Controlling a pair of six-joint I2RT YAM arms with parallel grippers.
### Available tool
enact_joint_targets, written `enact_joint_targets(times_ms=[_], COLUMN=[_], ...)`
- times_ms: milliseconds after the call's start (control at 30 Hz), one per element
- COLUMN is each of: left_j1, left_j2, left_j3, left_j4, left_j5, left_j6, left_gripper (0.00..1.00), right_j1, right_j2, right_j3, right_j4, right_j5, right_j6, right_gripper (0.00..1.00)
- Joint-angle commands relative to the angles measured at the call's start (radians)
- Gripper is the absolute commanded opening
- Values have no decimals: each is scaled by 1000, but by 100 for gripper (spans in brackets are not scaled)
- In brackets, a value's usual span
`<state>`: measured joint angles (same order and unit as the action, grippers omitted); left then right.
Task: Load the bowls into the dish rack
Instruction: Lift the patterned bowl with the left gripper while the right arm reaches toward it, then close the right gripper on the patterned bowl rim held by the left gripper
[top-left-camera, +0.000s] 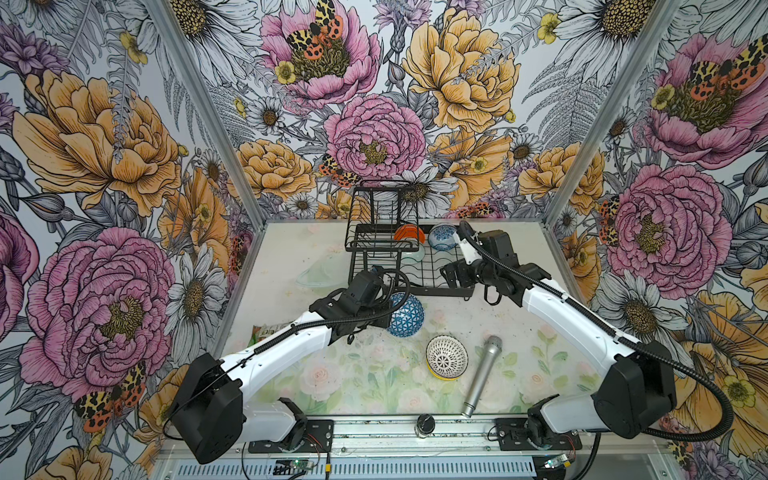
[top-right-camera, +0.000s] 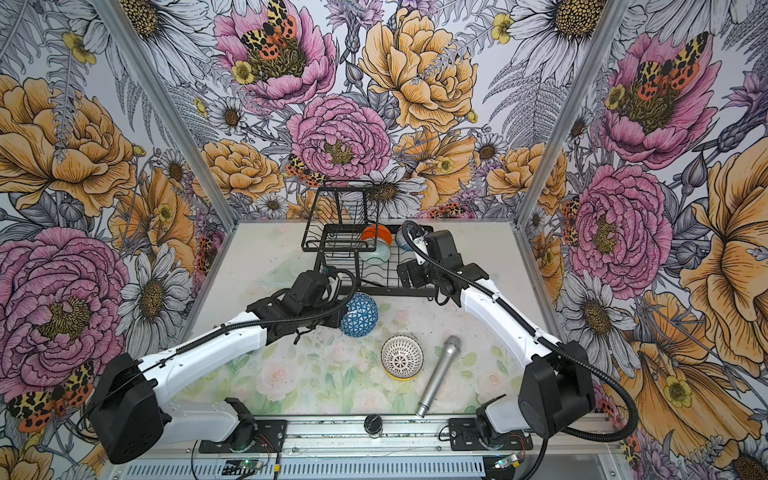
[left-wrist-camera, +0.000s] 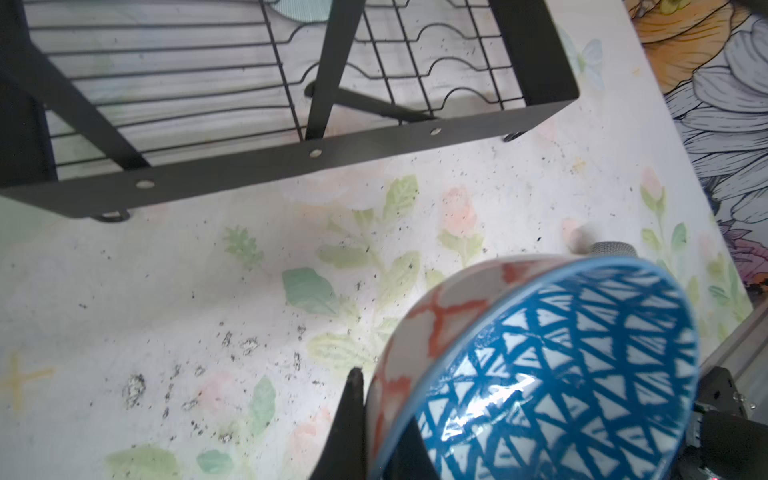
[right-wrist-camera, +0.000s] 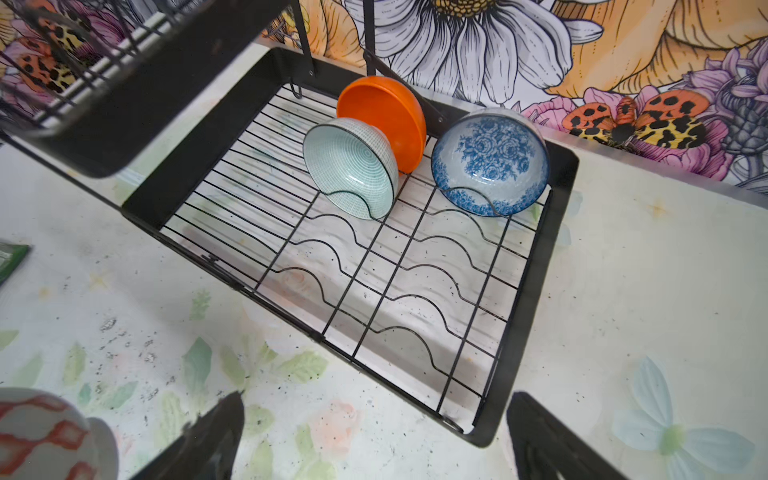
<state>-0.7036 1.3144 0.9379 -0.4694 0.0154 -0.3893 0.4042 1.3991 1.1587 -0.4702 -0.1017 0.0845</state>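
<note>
2 white arms (top-left-camera: 291, 347) with black joints (top-left-camera: 208, 399); black corrugated cables (top-left-camera: 291, 331).

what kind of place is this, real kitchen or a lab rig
Probably a robot test booth, not a kitchen: flower-printed walls box in one small table, two arms are bolted to its front rail.

Black wire dish rack (left-wrist-camera: 249, 168) with raised upper tier stands at rear of tabletop (top-left-camera: 353, 374). On the lower tier, on edge in wavy slots:
- plain orange bowl (right-wrist-camera: 382, 120)
- pale teal bowl (right-wrist-camera: 353, 166) just in front of it
- blue-and-white floral bowl (right-wrist-camera: 490, 162) beside them

Blue-triangle-lined bowl (left-wrist-camera: 561, 374), red lattice outside, is tilted near the rack front, its rim clamped in left end effector (left-wrist-camera: 386, 424). White black-lattice bowl (top-left-camera: 446, 357), yellow outside (top-left-camera: 444, 377), sits well apart.
</note>
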Motion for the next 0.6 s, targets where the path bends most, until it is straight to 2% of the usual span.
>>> enact_joint_targets(times_ms=[0,300,567], left_j1=[5,3,-5], left_j2=[21,57,101], left_j3=[55,102,139], left_j4=[112,190,204], left_j5=[-6,-7,-25], left_j6=[30,30,40], left_gripper=[0,0,0], right_j1=[-5,16,19], right_j2=[-42,-93,-164], right_j3=[-25,-96,-85], right_j4=[16,18,21], right_j5=[-76,-136,-133], right_j6=[55,131,161], right_gripper=[99,99,99])
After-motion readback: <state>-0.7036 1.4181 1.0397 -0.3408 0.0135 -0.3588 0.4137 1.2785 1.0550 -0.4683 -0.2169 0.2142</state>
